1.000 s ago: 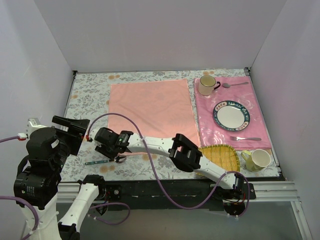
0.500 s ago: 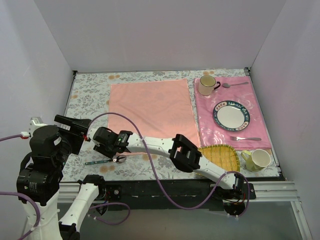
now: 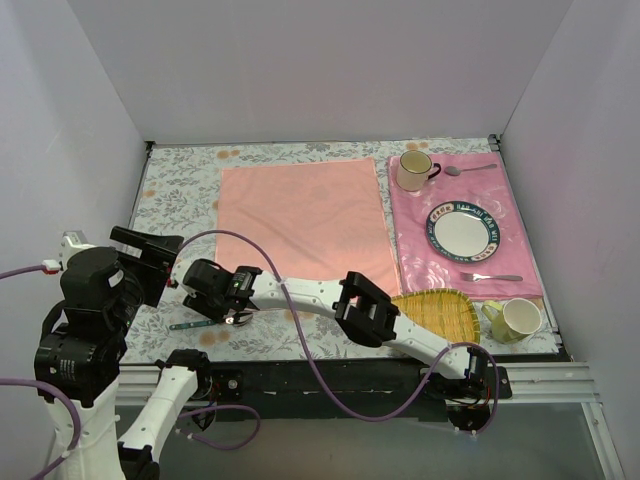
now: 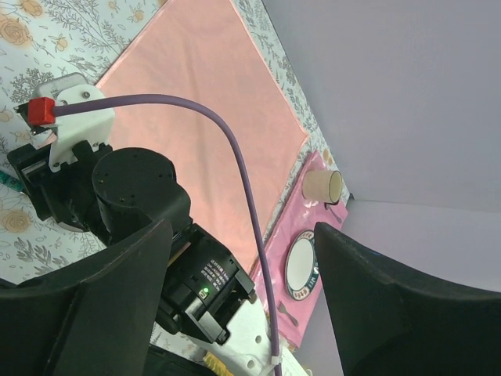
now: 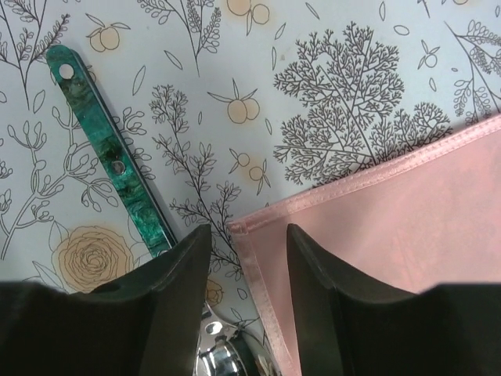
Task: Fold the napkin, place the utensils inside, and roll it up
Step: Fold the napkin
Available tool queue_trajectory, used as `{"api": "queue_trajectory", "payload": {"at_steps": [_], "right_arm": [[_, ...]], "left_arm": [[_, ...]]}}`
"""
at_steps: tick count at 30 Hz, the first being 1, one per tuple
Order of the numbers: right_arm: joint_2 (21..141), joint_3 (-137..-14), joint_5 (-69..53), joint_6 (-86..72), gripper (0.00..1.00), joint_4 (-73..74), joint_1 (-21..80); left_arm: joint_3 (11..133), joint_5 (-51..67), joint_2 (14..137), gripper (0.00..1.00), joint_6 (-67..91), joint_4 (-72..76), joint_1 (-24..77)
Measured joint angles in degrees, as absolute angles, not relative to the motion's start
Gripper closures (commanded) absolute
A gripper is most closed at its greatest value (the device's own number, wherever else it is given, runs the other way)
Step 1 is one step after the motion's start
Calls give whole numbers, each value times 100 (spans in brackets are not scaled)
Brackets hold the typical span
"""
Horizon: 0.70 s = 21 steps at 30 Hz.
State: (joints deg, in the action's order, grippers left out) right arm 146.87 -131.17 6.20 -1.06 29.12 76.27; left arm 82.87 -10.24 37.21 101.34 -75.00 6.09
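- The right gripper is seen with its jaws partly apart and nothing clamped; a corner of the napkin lies flat between its fingertips.
- The spoon is found just left of it, its teal handle pointing away.
- The left gripper is held wide and empty, raised off to the left of the napkin.

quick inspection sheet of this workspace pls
surface: floral-print tablecloth, flat
job's things: salmon-pink satin napkin spread unfolded; teal-handled metal spoon beside its near-left corner
clutter: deep pink placemat bearing blue-rimmed plate, tan mug, silver fork, all-silver spoon; yellow woven tray, yellow-green mug nearby
grippers: left gripper open, raised; right gripper open over napkin corner, holding nothing
cables: purple cables loop across arms
surroundings: pale plain walls
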Motion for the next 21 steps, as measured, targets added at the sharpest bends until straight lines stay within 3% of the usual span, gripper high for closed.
{"api": "queue_trajectory", "payload": {"at_steps": [14,21], "right_arm": [[14704,-12945,429,-268,89,2499,7634],[14698,-12921,408,-298,99,2445,7625]], "left_arm": [[8418,-1033,3723,27,10095,-7620,609],[8385,-1033,3708,27,10119,-7631,609]]}}
